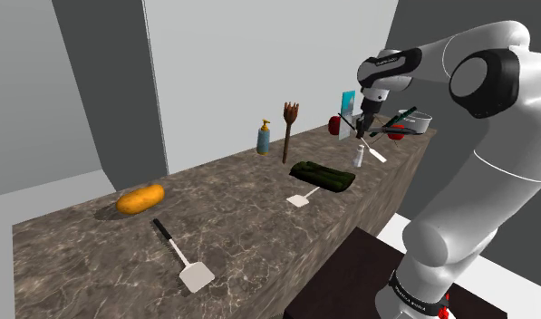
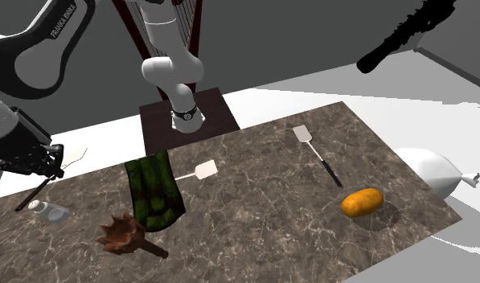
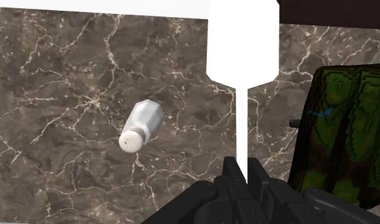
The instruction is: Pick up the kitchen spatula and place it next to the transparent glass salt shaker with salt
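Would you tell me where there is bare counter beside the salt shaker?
The marble counter is bare between the salt shaker and the dark green object, beneath the held spatula, and on the shaker's other side. It is crowded near the green object.

Arm [image 1: 463, 195] rises from the base at 5 o'clock in the shoulder view, big joint at 2 o'clock, last link running toward 9 o'clock. Gripper [image 1: 362, 130] points down, 6 o'clock. Fingers [image 3: 232, 170] clamped on the thin white spatula [image 3: 244, 44] shaft, blade past the tips.
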Controlling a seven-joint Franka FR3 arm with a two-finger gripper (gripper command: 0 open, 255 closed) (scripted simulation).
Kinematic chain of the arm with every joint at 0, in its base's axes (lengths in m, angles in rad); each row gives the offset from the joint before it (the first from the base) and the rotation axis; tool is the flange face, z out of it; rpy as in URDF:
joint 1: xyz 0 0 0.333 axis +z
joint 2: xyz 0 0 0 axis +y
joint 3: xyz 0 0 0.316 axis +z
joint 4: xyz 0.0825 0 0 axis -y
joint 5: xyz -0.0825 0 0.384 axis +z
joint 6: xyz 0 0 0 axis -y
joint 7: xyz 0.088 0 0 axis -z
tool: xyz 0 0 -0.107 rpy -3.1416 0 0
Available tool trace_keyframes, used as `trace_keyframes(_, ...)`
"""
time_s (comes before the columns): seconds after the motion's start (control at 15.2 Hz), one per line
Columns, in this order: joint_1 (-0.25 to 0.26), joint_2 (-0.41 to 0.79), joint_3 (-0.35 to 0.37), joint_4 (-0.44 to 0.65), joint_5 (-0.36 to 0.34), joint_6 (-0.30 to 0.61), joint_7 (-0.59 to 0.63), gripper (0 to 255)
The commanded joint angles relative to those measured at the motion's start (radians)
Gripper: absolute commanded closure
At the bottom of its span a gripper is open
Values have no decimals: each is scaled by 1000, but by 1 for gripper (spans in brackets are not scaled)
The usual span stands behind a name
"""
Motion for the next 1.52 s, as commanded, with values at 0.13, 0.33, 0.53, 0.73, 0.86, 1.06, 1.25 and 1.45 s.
trace_keyframes(0.13,-41,102,-56,117,47,-29,-114,255)
trace_keyframes(0.33,-81,190,-91,214,94,-53,-198,255)
trace_keyframes(0.53,-132,287,-117,327,148,-88,-280,255)
trace_keyframes(0.73,-197,394,-132,459,207,-133,-354,255)
trace_keyframes(0.86,-250,471,-135,560,246,-171,-397,255)
trace_keyframes(1.06,-342,597,-131,742,305,-241,-449,255)
trace_keyframes(1.25,-459,751,-113,989,364,-340,-479,255)
trace_keyframes(1.45,-444,737,-113,923,358,-290,-486,255)
